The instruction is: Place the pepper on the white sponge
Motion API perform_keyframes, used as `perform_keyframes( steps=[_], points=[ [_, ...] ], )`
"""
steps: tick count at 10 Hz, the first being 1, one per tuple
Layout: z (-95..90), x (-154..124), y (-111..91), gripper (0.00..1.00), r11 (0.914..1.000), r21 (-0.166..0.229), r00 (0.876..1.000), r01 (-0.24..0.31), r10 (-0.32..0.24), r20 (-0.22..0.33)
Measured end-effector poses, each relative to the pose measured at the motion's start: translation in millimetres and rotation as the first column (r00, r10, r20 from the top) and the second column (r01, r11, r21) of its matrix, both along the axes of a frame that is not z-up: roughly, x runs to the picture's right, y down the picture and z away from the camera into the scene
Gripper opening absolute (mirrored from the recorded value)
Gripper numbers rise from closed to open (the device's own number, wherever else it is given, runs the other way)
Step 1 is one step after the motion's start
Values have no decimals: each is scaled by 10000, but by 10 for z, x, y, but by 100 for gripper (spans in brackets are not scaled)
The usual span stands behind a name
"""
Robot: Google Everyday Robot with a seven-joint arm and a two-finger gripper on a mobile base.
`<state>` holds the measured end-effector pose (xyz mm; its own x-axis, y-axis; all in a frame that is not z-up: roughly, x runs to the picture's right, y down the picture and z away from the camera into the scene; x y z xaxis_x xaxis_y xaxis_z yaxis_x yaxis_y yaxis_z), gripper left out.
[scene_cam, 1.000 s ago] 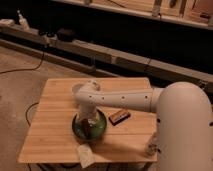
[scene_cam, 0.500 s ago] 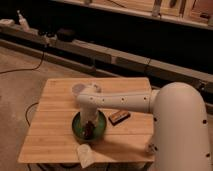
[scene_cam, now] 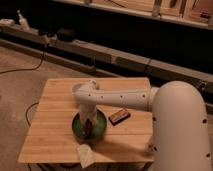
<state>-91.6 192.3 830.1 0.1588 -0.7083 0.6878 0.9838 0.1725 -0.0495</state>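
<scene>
Camera view: finds the pincer [scene_cam: 89,119] low in the green plate [scene_cam: 102,131] near the middle of the table [scene_cam: 55,110], grip state impossible to tell. Puts the pepper [scene_cam: 88,129] in that plate, right at the pincer's tip. Reads as the pick-up step. Next calls for a sure hold, a lift clear of the rim, then travel toward 6 o'clock to the white sponge [scene_cam: 85,154], away from the dark block [scene_cam: 119,116] at 3 o'clock.

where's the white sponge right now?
Camera view: the sponge lies at the front edge of the table, left of centre, just in front of the green plate, where the gripper hangs at the pepper.
</scene>
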Motion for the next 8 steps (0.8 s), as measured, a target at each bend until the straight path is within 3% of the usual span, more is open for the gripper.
perform_keyframes(
  steps=[2,4,5,8],
  points=[
    [-118,-3,-15,0,9982,-415,9979,-437,417,-496],
    [-423,-28,-221,0,9836,-698,9757,-1666,1542,-1559],
    [-547,-52,-296,0,9726,-712,9586,-2215,2037,-1990],
    [-1025,-118,-329,0,9174,-868,8720,-3883,3353,-3567]
  ],
)
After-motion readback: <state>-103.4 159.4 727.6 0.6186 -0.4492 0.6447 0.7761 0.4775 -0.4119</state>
